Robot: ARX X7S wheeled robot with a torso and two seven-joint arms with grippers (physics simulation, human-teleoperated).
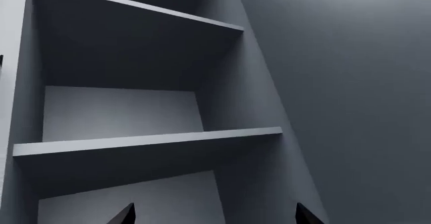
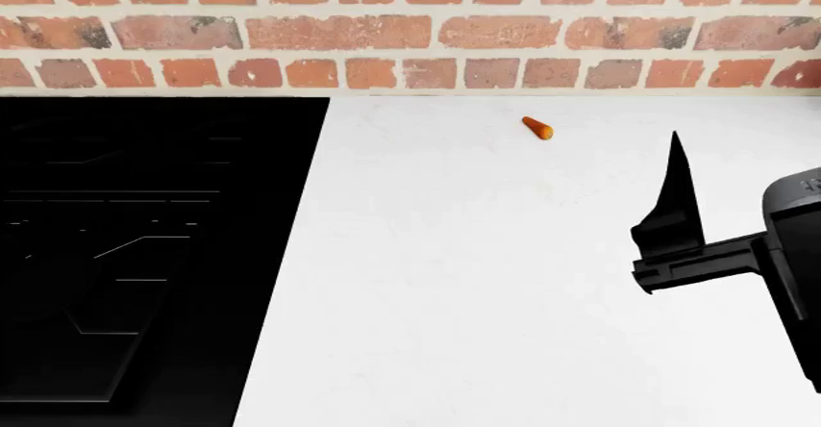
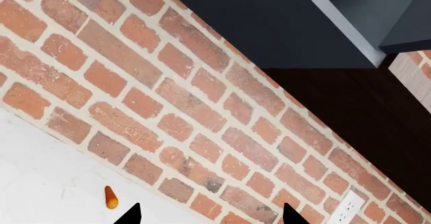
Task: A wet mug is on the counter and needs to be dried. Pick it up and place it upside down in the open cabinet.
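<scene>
The mug is not in any view. The white counter (image 2: 513, 302) lies below the head camera, bare but for a tiny orange carrot-like piece (image 2: 537, 128). My left gripper (image 1: 214, 215) is open and empty, its two dark tips wide apart, facing the open cabinet's grey shelves (image 1: 148, 141); it is out of the head view. My right gripper (image 3: 210, 216) is open and empty, held above the counter and facing the brick wall. One of its fingers (image 2: 674, 196) points up at the right of the head view.
A black stovetop (image 2: 141, 254) adjoins the counter's left side. The brick wall (image 2: 410, 23) runs behind both. The carrot-like piece also shows in the right wrist view (image 3: 110, 198), with a wall socket (image 3: 346, 211) and the dark cabinet underside (image 3: 269, 17). A higher cabinet shelf (image 1: 135, 7) shows too.
</scene>
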